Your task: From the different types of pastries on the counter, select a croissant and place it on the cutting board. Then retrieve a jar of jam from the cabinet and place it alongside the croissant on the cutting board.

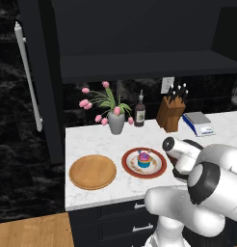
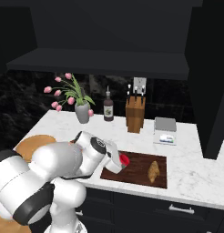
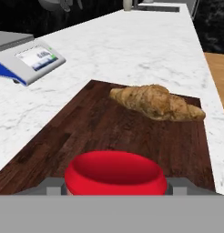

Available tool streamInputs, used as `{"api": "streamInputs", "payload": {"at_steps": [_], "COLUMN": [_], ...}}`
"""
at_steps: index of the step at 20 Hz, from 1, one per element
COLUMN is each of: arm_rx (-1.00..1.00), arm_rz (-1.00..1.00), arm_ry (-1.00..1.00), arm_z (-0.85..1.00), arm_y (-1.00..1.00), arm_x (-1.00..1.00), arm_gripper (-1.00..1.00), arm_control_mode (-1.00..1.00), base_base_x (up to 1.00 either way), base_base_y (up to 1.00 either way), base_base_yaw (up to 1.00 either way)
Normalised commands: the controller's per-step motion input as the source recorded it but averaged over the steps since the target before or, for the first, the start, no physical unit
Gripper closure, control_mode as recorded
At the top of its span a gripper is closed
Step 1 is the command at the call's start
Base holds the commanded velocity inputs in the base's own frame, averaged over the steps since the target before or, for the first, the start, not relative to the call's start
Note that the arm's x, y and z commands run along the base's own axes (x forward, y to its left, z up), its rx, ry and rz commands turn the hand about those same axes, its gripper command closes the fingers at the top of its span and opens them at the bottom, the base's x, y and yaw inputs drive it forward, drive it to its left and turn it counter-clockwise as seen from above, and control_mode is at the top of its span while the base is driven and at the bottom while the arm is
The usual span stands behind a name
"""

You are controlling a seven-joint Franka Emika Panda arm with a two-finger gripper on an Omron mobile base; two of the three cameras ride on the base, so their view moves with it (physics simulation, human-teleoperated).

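**Jam jar arrives at the cutting board beside the croissant**

The robot's hand (image 2: 117, 164) hangs low over the near-left end of the cutting board (image 2: 141, 175), pinching the red jar of jam (image 2: 123, 159) between its fingers; the hand view shows the jar's red top (image 3: 115, 173) wedged between the two grey pads. Whether the jar already rests on the wood cannot be told. The one croissant (image 2: 153, 171) lies flat toward the board's right end, apart from the jar, leaving open wood between them, which appears to be why the jar is brought in at the free end. The task looks close to done, with only the release left.

On the white marble desk (image 1: 96, 140) stand one cupcake (image 1: 143, 159) on one red-rimmed plate (image 1: 159, 171), one round wooden disc (image 1: 92, 171), one vase of pink tulips (image 1: 116, 122), one dark bottle (image 1: 139, 114), one knife block (image 2: 135, 114) and one kitchen scale (image 2: 165, 129). The black cabinet shelf (image 2: 100, 63) hangs above.
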Motion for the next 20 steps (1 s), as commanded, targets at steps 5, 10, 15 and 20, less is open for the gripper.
{"api": "streamInputs", "payload": {"at_steps": [5, 10, 15, 20], "arm_rx": [0.00, 0.00, 0.00, 0.00], "arm_rz": [0.00, 0.00, 0.00, 0.00], "arm_ry": [0.00, 0.03, -0.27, -0.37], "arm_z": [-0.44, -0.04, 0.00, 0.00], "arm_y": [0.00, 0.00, 0.00, 0.04], "arm_x": [0.38, 0.26, -0.67, -0.85], "arm_gripper": [-1.00, -1.00, -1.00, -1.00], "arm_control_mode": [-1.00, -1.00, -1.00, -1.00], "base_base_x": [0.00, 0.00, 0.00, 0.00], "base_base_y": [0.00, 0.00, 0.00, 0.00], "base_base_yaw": [0.00, 0.00, 0.00, 0.00]}}
